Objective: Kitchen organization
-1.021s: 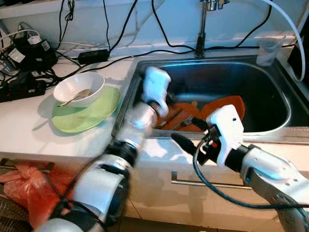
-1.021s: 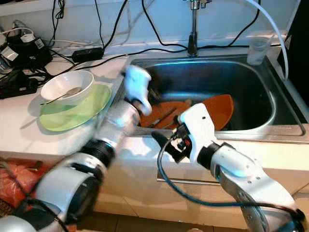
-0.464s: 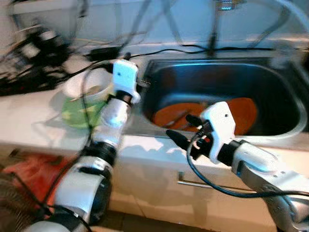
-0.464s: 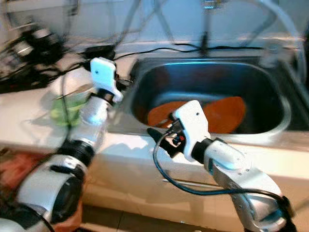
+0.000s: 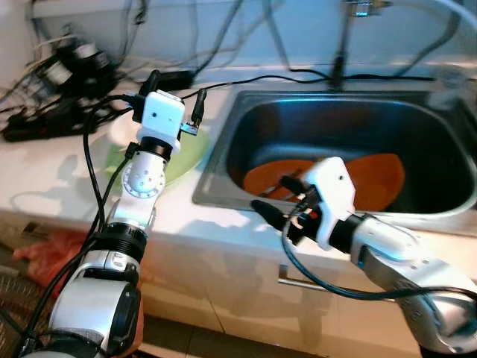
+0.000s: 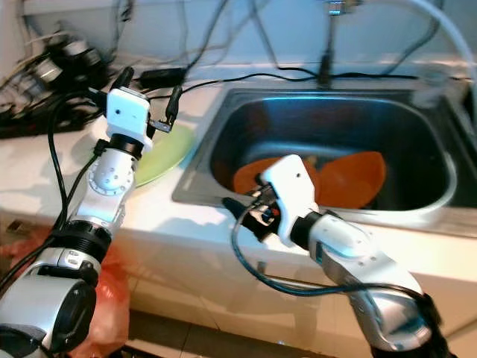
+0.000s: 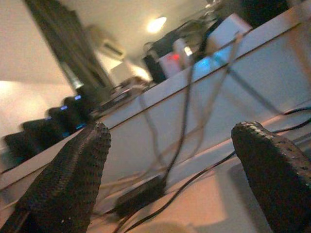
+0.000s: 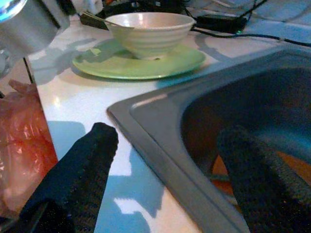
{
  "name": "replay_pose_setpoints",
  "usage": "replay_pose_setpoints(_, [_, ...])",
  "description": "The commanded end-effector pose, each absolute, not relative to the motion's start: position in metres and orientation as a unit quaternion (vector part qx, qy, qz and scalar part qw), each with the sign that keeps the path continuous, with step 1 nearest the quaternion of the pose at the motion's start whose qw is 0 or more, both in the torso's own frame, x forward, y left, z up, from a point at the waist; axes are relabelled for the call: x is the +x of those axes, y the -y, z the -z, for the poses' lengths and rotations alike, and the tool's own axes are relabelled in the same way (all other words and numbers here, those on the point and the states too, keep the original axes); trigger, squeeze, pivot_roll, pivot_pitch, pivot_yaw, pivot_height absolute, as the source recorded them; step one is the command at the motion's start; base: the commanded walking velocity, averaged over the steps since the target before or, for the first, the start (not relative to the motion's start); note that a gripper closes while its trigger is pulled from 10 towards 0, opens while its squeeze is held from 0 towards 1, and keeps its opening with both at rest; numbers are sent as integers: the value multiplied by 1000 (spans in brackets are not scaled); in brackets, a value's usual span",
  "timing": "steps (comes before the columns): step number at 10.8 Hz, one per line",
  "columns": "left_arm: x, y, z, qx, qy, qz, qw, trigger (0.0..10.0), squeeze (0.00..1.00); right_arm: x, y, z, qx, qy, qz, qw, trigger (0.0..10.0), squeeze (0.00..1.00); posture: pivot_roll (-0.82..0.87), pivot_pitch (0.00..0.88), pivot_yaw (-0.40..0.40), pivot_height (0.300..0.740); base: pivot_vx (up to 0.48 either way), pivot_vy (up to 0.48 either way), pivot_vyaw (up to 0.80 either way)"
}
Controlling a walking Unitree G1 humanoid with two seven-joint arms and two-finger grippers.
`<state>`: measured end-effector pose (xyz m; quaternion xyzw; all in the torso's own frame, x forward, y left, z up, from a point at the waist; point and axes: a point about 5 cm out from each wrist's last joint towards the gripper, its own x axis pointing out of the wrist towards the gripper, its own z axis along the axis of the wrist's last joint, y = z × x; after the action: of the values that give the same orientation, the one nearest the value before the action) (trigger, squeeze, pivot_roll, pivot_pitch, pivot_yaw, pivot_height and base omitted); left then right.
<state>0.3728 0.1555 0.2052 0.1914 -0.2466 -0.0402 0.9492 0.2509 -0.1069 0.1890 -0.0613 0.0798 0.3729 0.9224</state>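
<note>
A white bowl (image 8: 148,29) with a spoon in it stands on a green plate (image 8: 126,65) on the white counter, left of the steel sink (image 5: 216,179). Two orange plates (image 5: 373,175) lie in the sink's basin. My left gripper (image 5: 177,88) is raised over the bowl and plate, fingers (image 7: 73,165) open and pointing at the back wall, holding nothing. It hides most of the bowl from the head. My right gripper (image 5: 273,198) hovers open over the sink's front left rim, empty, its fingers (image 8: 82,170) pointing at the bowl.
Power strips and tangled black cables (image 5: 67,67) crowd the counter's back left. A faucet (image 5: 346,45) and a clear cup (image 5: 451,82) stand behind the sink. A red bag (image 5: 45,246) hangs below the counter at left. A drawer handle (image 5: 313,283) runs under the sink.
The camera has shifted. My left arm has swung from the sink's left side out over the bowl and plate, and now points at the wall. The right gripper stays near the sink's front rim.
</note>
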Motion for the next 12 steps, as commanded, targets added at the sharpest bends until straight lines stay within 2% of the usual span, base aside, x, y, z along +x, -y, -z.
replay_pose_setpoints(1, [370,-165,-205,208,239,7,948,10000,1000,252,103,-191,-63,-70,-386,918,10000,0,-120,0,109,740,0,0,0])
replay_pose_setpoints(4, [358,-188,-199,209,229,-39,950,10000,1000,259,95,-188,-60,-70,-413,906,10000,0,-32,0,64,740,0,0,0])
replay_pose_setpoints(6, [352,-204,-185,207,180,-86,958,10000,1000,263,90,-191,-54,-60,-429,900,10000,0,-20,0,56,740,0,0,0])
replay_pose_setpoints(7, [350,-206,-183,205,167,-97,960,10000,898,263,88,-192,-49,-56,-444,893,10000,0,-17,0,52,740,0,0,0])
replay_pose_setpoints(8, [349,-209,-177,190,147,-110,964,10000,231,265,84,-193,-46,-48,-455,888,10000,0,-19,0,49,740,0,0,0])
replay_pose_setpoints(9, [349,-210,-174,185,138,-116,966,10000,0,267,81,-196,-42,-40,-462,885,10000,0,-19,0,44,740,0,0,0])
replay_pose_setpoints(12, [352,-207,-167,149,122,-95,977,10000,0,268,78,-200,-42,-28,-468,882,10000,0,-38,0,36,740,0,0,0])
